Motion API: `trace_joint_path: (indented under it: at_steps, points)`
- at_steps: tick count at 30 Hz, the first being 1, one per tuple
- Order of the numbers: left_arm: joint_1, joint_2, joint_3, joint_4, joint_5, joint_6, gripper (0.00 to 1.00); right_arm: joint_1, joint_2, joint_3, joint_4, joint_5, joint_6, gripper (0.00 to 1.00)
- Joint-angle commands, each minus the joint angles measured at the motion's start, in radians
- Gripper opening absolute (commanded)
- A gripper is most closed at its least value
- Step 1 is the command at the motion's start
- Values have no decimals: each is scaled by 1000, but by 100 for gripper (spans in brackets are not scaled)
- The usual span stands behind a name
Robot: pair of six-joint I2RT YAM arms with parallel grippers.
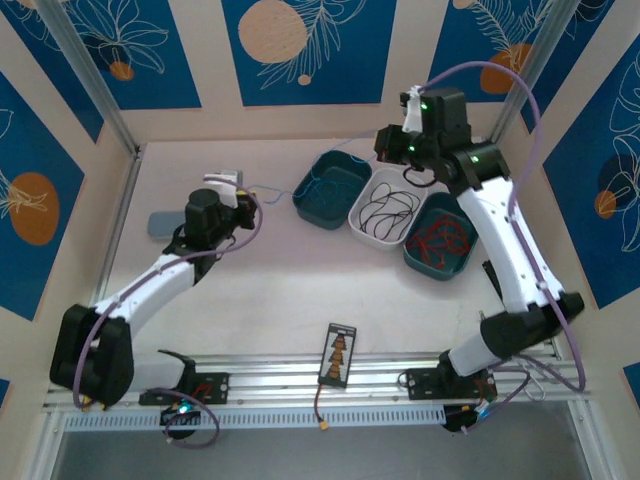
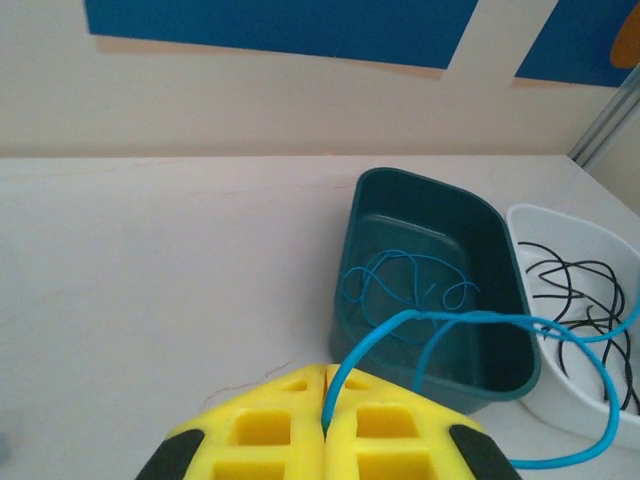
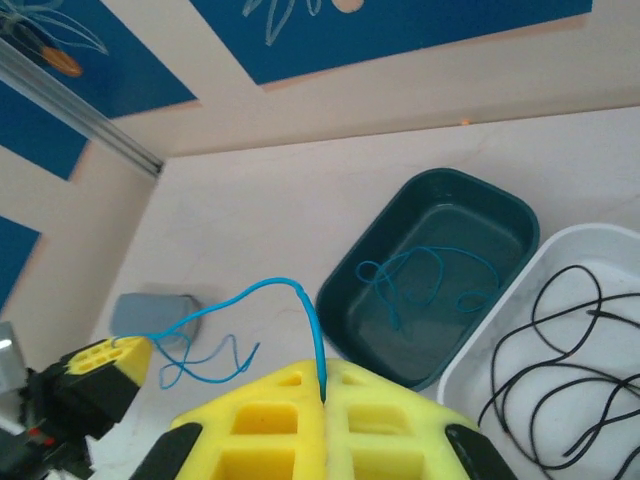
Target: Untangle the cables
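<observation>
One blue cable [image 3: 255, 291] is stretched in the air between both grippers. My left gripper [image 2: 326, 385] is shut on one end, and the cable arcs right over the teal tray [image 2: 440, 365]. My right gripper [image 3: 322, 385] is shut on the other end, and a loose blue loop [image 3: 205, 365] hangs near the left gripper's fingers [image 3: 100, 358]. Another blue cable [image 3: 420, 270] lies coiled inside that teal tray [image 1: 305, 205]. Black cables [image 1: 385, 212] lie in the white tray [image 1: 358, 228]. Red cables [image 1: 442, 238] fill the second teal tray [image 1: 412, 262]. The left gripper [image 1: 240, 195] is left of the trays; the right gripper [image 1: 392, 150] is behind them.
A grey block [image 1: 165, 222] lies left of the left arm, also seen as the grey block [image 3: 150, 312] in the right wrist view. A small black board [image 1: 340, 355] with an orange-plug wire rests on the front rail. Walls close in the back and both sides.
</observation>
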Motion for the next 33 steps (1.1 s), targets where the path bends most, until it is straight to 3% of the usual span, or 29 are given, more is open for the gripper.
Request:
trace_joint_path:
  at_steps: [1, 8, 17, 25, 29, 33]
  points:
    - [-30, 86, 98, -11, 2, -67, 0, 7, 98, 82, -34, 106, -57, 0]
    - [-113, 322, 308, -11, 2, -99, 0, 7, 323, 263, -76, 225, -110, 0]
    - [-202, 603, 548, -42, -31, -96, 0, 13, 590, 465, -145, 289, -142, 0]
    - [-228, 751, 697, -88, -76, -88, 2, 12, 771, 604, -179, 263, -151, 0]
    - [-228, 775, 698, -94, -79, -101, 15, 10, 832, 615, -172, 235, -141, 0]
    - [-228, 779, 674, -105, -86, -97, 22, 10, 879, 613, -147, 194, -140, 0]
